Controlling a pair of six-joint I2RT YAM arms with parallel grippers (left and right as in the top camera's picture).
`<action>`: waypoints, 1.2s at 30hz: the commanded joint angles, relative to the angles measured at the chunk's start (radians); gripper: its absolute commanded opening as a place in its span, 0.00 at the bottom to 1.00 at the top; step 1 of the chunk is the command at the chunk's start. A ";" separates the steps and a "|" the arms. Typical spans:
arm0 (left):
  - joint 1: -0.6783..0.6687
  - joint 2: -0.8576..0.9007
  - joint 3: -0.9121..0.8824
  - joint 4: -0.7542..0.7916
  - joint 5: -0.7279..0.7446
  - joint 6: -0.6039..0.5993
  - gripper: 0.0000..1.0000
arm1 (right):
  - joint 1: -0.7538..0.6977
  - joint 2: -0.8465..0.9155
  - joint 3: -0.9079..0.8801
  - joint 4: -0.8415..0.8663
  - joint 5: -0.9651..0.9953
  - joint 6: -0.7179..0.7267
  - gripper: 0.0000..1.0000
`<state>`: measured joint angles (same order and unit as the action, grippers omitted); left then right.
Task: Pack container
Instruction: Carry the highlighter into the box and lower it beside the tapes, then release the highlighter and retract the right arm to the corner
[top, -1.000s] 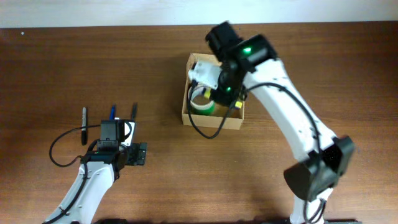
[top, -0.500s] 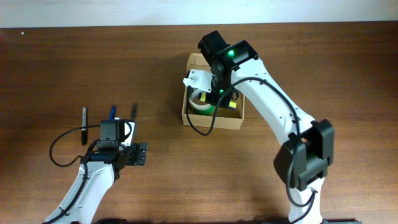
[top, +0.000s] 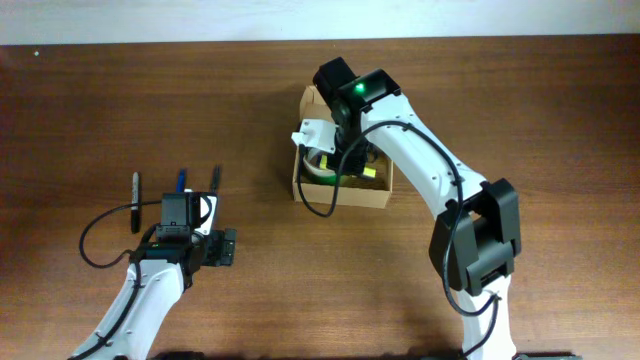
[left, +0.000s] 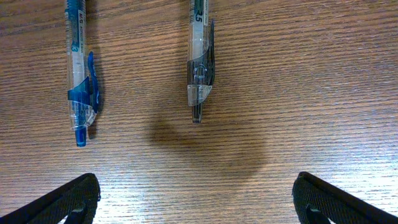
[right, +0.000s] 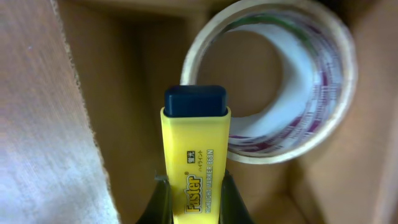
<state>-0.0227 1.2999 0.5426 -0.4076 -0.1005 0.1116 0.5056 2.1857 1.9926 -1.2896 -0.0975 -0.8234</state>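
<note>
The container, a tan cardboard box (top: 360, 197), stands open at the table's back centre. My right gripper (right: 196, 199) is shut on a yellow highlighter with a dark cap (right: 196, 162) and holds it inside the box, cap pointing at a tape roll (right: 273, 81). The box's inner wall (right: 37, 124) is close on the left. From overhead the right arm (top: 345, 110) covers most of the box; the tape roll (top: 318, 168) shows under it. My left gripper (left: 196, 205) is open and empty just above the table.
A blue pen (left: 79, 74) and a clear black pen (left: 200, 62) lie side by side just ahead of my left gripper. A black marker (top: 136, 188) lies further left. Something yellow (top: 370, 172) shows in the box's right part.
My right arm has moved down over the box, with the highlighter now down inside it. My left arm has not moved.
</note>
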 joint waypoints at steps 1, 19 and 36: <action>0.005 0.005 0.012 -0.001 0.011 -0.006 0.99 | 0.004 0.022 -0.003 -0.010 -0.041 -0.007 0.04; 0.005 0.005 0.012 -0.001 0.011 -0.006 0.99 | 0.005 0.022 -0.026 -0.026 -0.091 -0.007 0.04; 0.005 0.005 0.012 -0.001 0.011 -0.006 0.99 | 0.005 0.018 -0.094 0.010 -0.090 -0.007 0.29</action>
<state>-0.0227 1.2999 0.5426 -0.4076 -0.1005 0.1116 0.5056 2.1967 1.9057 -1.2808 -0.1665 -0.8234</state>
